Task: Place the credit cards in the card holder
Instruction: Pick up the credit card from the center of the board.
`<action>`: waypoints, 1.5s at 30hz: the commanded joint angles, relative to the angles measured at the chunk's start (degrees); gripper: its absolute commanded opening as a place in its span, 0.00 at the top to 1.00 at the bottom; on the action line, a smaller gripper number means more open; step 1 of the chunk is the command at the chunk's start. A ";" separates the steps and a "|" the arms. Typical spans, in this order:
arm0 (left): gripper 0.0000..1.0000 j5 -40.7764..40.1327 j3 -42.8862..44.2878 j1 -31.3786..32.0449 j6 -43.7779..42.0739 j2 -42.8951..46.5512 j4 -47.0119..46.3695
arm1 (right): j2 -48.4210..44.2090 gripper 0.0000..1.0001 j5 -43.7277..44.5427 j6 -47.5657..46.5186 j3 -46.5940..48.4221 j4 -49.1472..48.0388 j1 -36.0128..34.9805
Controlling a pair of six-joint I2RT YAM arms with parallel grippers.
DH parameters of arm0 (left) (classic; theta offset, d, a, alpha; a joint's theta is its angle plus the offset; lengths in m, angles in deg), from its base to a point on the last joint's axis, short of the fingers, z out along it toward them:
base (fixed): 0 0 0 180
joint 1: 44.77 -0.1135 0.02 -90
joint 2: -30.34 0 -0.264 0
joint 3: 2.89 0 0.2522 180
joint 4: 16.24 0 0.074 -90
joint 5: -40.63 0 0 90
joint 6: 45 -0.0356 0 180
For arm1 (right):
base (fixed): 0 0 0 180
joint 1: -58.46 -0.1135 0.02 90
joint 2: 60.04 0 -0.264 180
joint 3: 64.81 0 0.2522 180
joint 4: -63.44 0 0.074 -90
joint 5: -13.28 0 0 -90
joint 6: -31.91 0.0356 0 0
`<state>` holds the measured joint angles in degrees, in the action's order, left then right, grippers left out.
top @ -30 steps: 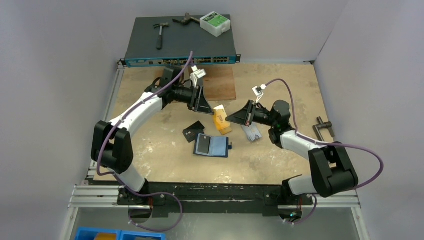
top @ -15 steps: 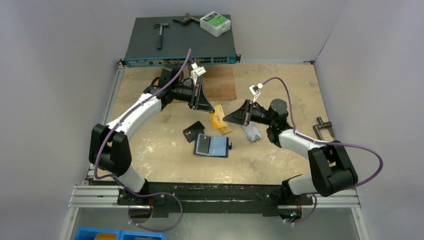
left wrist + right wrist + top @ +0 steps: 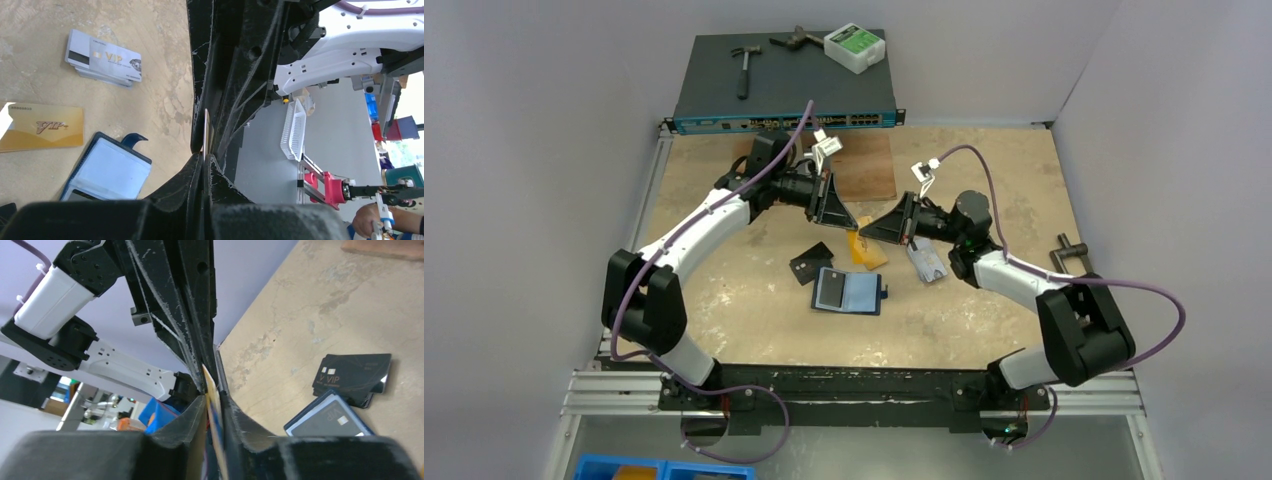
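Observation:
Above the table's middle, my left gripper (image 3: pixel 842 218) (image 3: pixel 206 156) is shut on an orange-gold credit card (image 3: pixel 205 132) (image 3: pixel 211 385), seen edge-on. My right gripper (image 3: pixel 870 228) (image 3: pixel 212 392) faces it tip to tip, its jaws slightly apart, and the card's other end stands loose between them. Below lies the open navy card holder (image 3: pixel 849 291) (image 3: pixel 107 170) (image 3: pixel 330 422) with a dark grey card in its left pocket. On the table lie a black card (image 3: pixel 810 264) (image 3: pixel 355 375), another gold card (image 3: pixel 40 127) and silver-grey cards (image 3: pixel 928 263) (image 3: pixel 102 59).
A network switch (image 3: pixel 784 90) at the back carries a hammer (image 3: pixel 744 68) and a white box with a green label (image 3: pixel 854 47). A wooden board (image 3: pixel 866 165) lies behind the grippers. A black tool (image 3: pixel 1072 255) rests at the right, and blue bins (image 3: pixel 659 468) sit below the table's front.
My left gripper has closed on the gold card that the right gripper brought up. The right jaws have parted slightly. The right gripper has shifted a little up and to the left.

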<state>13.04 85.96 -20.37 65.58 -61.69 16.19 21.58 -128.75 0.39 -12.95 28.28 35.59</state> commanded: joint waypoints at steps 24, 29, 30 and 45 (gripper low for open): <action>0.36 9.77 -12.80 2.27 20.15 5.75 -25.65 | 1.52 1.00 8.24 15.43 -0.94 -25.79 0.70; 0.56 10.55 -10.76 1.37 21.33 5.36 -27.06 | -1.91 1.00 9.22 7.89 -1.59 -16.12 0.31; 0.60 10.78 -10.43 1.19 21.27 5.32 -26.91 | -3.08 1.00 9.35 5.89 -1.69 -12.99 0.32; 0.77 13.50 -7.06 -2.33 21.65 6.08 -25.06 | -8.21 1.00 10.35 -5.64 -3.02 2.99 0.44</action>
<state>23.32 74.77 -21.73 86.32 -57.43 -6.84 13.85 -118.61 -0.62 -15.00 26.48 36.14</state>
